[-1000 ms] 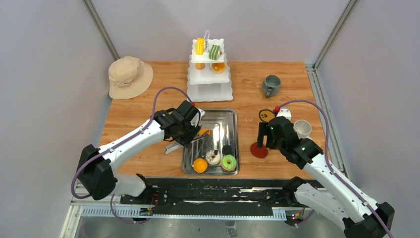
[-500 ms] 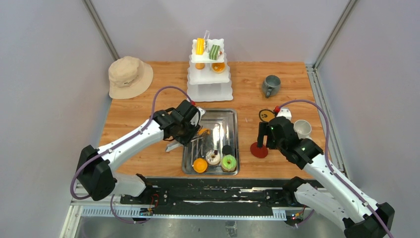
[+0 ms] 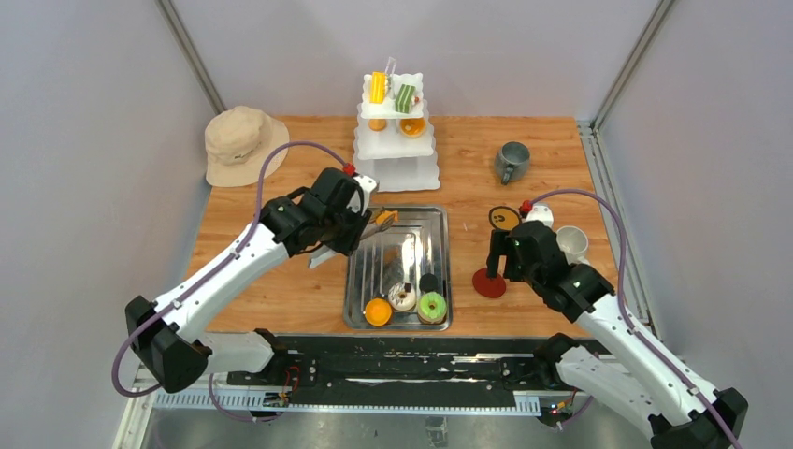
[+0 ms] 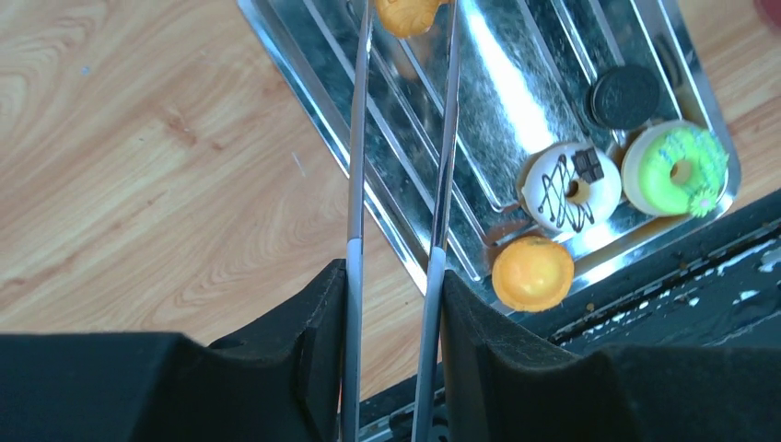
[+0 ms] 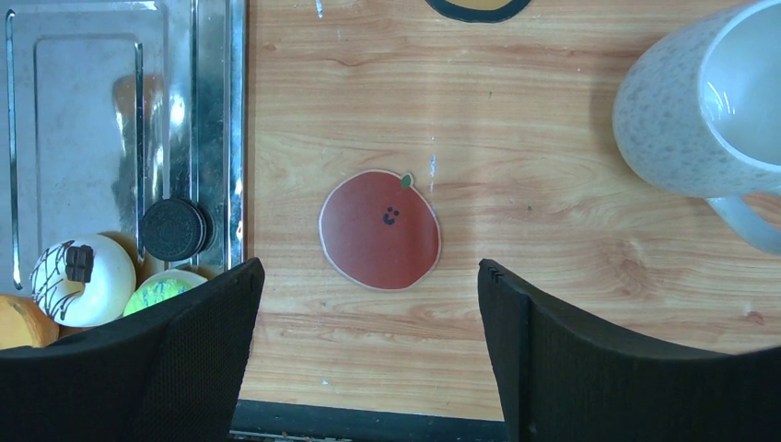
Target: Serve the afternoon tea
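Note:
My left gripper [image 3: 344, 230] [image 4: 394, 287] is shut on steel tongs [image 4: 448, 157]. The tongs pinch an orange pastry [image 3: 385, 218] [image 4: 405, 11] above the far left corner of the steel tray [image 3: 443, 267]. An orange pastry [image 3: 378, 311], a white chocolate-striped donut [image 3: 403, 296], a green donut [image 3: 432, 305] and a black cookie [image 3: 429, 282] lie at the tray's near end. My right gripper [image 3: 495, 267] [image 5: 368, 276] is open and empty over a red round coaster [image 5: 379, 230]. The white mug [image 3: 571, 243] [image 5: 709, 101] stands right of it. The grey mug [image 3: 511, 161] stands at the far right.
A white tiered stand [image 3: 396, 154] at the back centre carries orange and green pastries. A beige bucket hat [image 3: 243, 143] lies at the far left. A black and yellow coaster [image 3: 504, 218] lies between the tray and the white mug.
My left arm has risen and drawn back toward the tray's far left corner, carrying the tongs with the orange pastry. The right arm has not moved.

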{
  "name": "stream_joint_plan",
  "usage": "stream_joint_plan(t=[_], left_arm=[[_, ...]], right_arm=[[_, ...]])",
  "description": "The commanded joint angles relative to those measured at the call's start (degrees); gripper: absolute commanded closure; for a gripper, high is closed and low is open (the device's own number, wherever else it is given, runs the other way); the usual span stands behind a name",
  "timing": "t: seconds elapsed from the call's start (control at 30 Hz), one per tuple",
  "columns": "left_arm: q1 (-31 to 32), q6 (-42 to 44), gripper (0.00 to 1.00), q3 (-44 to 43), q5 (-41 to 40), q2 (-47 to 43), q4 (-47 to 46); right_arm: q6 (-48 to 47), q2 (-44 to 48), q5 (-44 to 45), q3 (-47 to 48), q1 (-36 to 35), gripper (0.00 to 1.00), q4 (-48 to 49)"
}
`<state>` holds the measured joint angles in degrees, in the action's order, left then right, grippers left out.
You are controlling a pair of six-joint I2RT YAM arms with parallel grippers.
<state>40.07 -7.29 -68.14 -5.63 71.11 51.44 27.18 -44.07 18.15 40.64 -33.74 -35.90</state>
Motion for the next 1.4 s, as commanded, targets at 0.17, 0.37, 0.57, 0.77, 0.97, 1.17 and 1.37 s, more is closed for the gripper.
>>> stream_joint_plan(t=[0.17,0.37,0.57,0.77,0.97,1.17,1.37], left_arm=[[-4.8,-2.6,1.00,-7.2,-1.6,-2.5,-3.3],[-9.1,-5.3,1.00,-10.1,-4.2,-0.7,-9.2],[-10.1,-5.3,1.00,-13.8,-5.3,4.7,-12.5],[-10.9,-5.9,1.00,-16.1,-5.7,8.4,-16.1],[-11.3,-5.5,1.00,-19.2,-4.3,13.8,-17.1],[-11.4,-5.5,1.00,-21.4,-3.7,17.6,-18.1],[-11.4,-5.9,1.00,-22.7,-3.6,20.5,-18.9]], right_arm=[[-0.2,1.6,1.8,0.0,-0.4,0.15,-1.3],[0.3,2.5,2.1,-0.4,-0.4,0.15,-1.8],[0.3,3.0,2.7,0.0,-0.4,0.15,-2.6],[0.5,3.2,3.1,-0.2,-0.4,0.15,-2.9],[0.5,3.1,3.6,-0.3,-0.4,0.15,-3.0],[0.4,3.0,4.0,-0.3,-0.4,0.15,-2.9],[0.2,2.7,4.3,0.2,-0.4,0.15,-3.1]])
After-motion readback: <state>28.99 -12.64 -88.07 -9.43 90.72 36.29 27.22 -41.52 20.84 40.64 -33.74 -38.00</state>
